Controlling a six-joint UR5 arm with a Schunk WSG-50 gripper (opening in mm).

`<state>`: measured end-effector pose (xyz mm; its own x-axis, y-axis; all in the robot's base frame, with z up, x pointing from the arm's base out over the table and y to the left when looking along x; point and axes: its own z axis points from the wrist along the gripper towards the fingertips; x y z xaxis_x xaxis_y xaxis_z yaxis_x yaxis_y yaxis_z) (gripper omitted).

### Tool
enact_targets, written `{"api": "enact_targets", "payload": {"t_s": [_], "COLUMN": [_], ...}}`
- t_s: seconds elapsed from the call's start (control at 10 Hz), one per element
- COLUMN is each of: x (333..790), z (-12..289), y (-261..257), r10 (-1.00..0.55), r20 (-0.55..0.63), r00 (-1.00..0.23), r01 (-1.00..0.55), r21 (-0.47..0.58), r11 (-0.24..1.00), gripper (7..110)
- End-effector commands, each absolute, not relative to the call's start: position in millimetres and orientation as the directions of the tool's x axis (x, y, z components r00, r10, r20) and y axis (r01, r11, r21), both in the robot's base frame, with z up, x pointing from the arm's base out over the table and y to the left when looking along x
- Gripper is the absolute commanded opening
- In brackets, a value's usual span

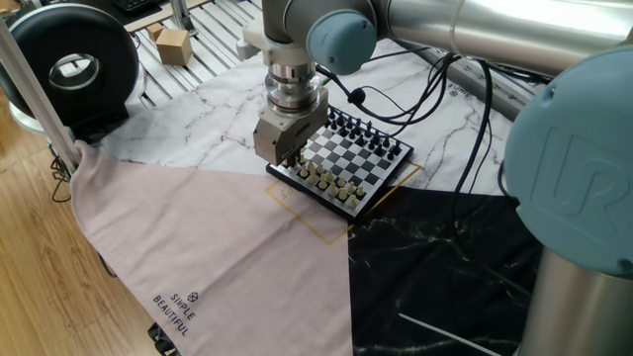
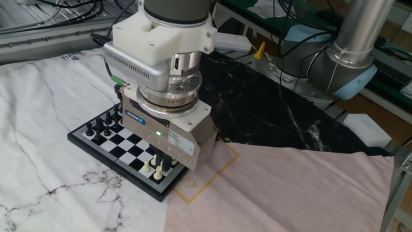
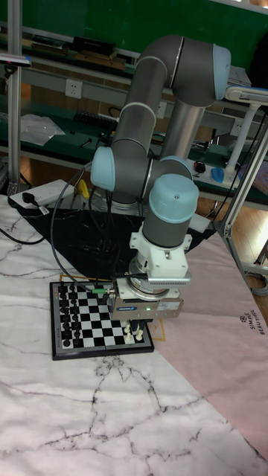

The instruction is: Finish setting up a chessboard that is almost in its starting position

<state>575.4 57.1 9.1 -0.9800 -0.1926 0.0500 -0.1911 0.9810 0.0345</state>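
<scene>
While the gripper (image 2: 164,159) hangs low over the cream end of the chessboard (image 2: 122,143), which lies on the marble cloth (image 2: 51,193) beside a yellow outline (image 2: 212,177), its fingers look narrowed, though whether on a piece I cannot tell, so any descent should be straight and slow to spare neighbouring pieces.

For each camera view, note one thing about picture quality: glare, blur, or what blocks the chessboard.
One fixed view: glare streaks the metal arm tube at top right; chessboard sharp. The other fixed view: the gripper body hides much of the board. Tall fixed view: even light, pieces too small to tell apart.
</scene>
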Motion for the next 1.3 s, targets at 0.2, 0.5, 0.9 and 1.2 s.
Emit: {"api": "enact_targets", "payload": {"t_s": [0.2, 0.5, 0.9, 1.2], "x": [575.8, 576.0, 574.0, 573.1], "z": [8.0, 7.6, 7.2, 7.0], "y": [59.6, 58.5, 58.9, 57.4], "r10": [-0.185, -0.188, -0.196, -0.203], "r20": [0.051, 0.052, 0.06, 0.066], "r00": [-0.981, -0.981, -0.979, -0.977], "r01": [-0.183, -0.186, -0.193, -0.201], "r21": [0.046, 0.042, 0.045, 0.041], "r11": [0.982, 0.982, 0.98, 0.979], "gripper": [7, 7, 7, 7]}}
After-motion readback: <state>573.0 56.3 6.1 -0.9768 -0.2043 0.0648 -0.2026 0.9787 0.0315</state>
